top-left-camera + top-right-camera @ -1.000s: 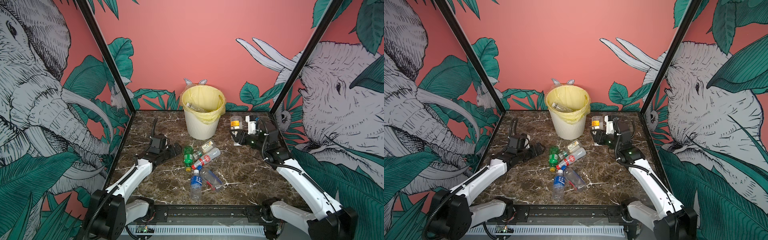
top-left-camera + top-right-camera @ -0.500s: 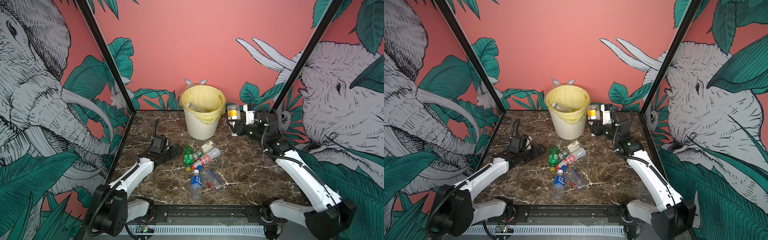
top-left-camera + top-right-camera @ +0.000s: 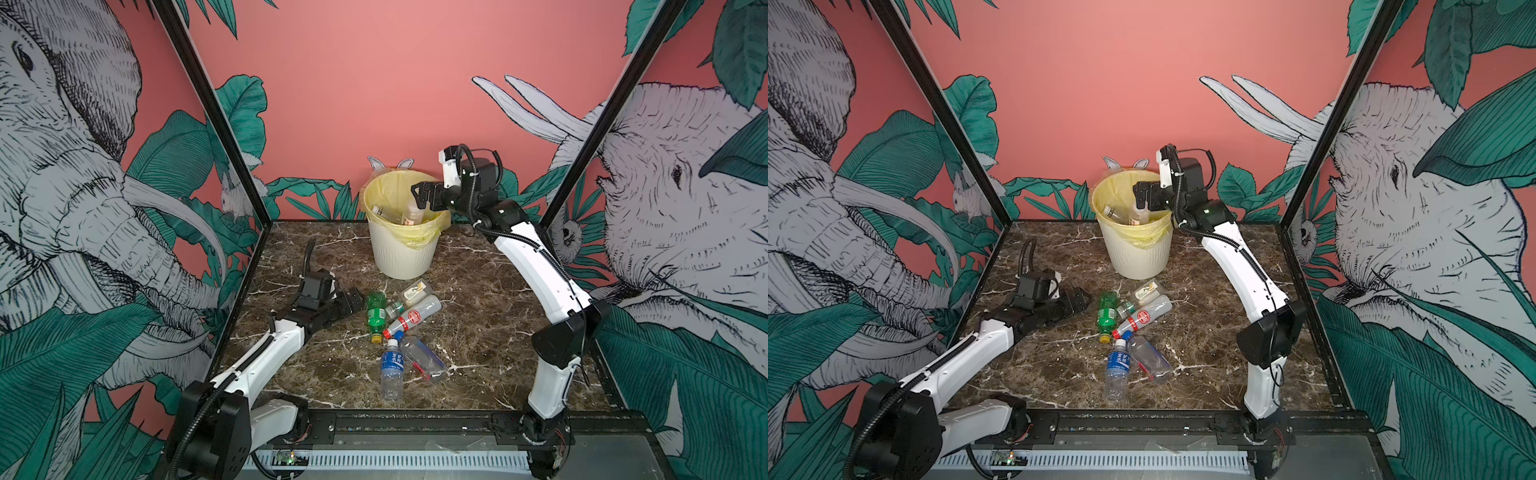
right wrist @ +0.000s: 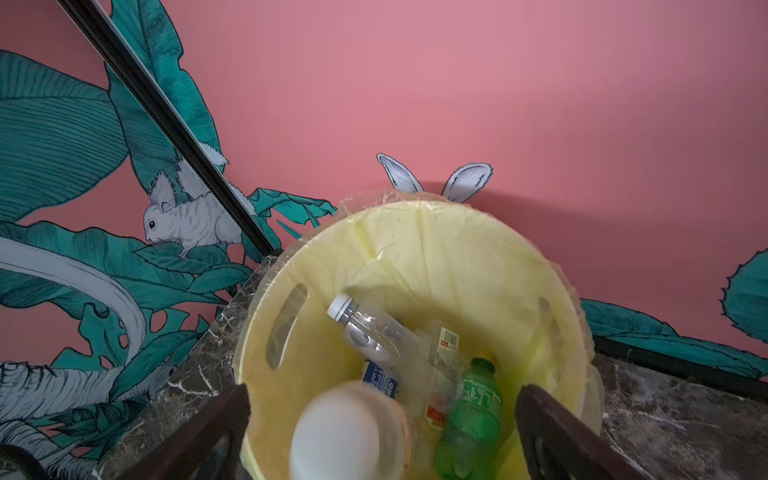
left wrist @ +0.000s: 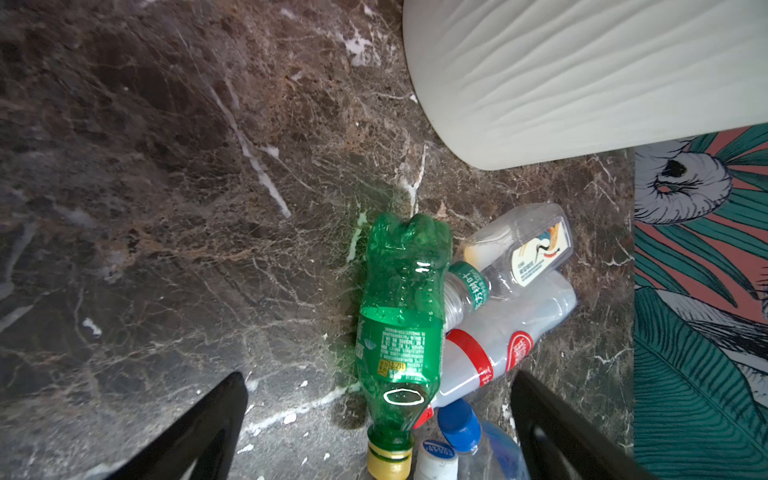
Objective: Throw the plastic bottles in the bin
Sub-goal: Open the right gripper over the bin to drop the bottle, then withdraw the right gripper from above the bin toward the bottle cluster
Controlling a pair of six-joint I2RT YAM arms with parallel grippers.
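Plastic bottles [image 3: 1144, 318] are lying in two places while I am working: several in a loose pile near the middle of the bench [image 3: 478, 291], the others inside the bin [image 3: 399, 257]. The bin is standing at the back of the bench, with its yellow bag [image 3: 424, 239] folding over the rim.

My right end effector [image 3: 420, 198] is hanging over the bin's mouth, jaws spread wide. My left end effector [image 3: 353, 297] is sitting low over the bench just beside the pile, jaws likewise spread and gripping nothing.

In the right wrist view a white-bottomed bottle [image 4: 349, 432] is showing blurred between the right jaws and touching neither. I am judging that it is dropping in, so the step in hand is letting this one go. Beyond it a white-capped clear bottle [image 4: 365, 324] and a green bottle [image 4: 469, 415] are resting in the bag.

The left wrist view is showing the neck of the second green bottle [image 5: 399, 316] between my left jaws, with a red-labelled bottle [image 5: 498, 340] touching its side. A blue-labelled bottle [image 3: 392, 365] is lying nearest the front edge.

I am expecting the next move to call for my left jaws to close squarely on the second green bottle's body without knocking its neighbours. My right arm would be lifting clear of the rim.
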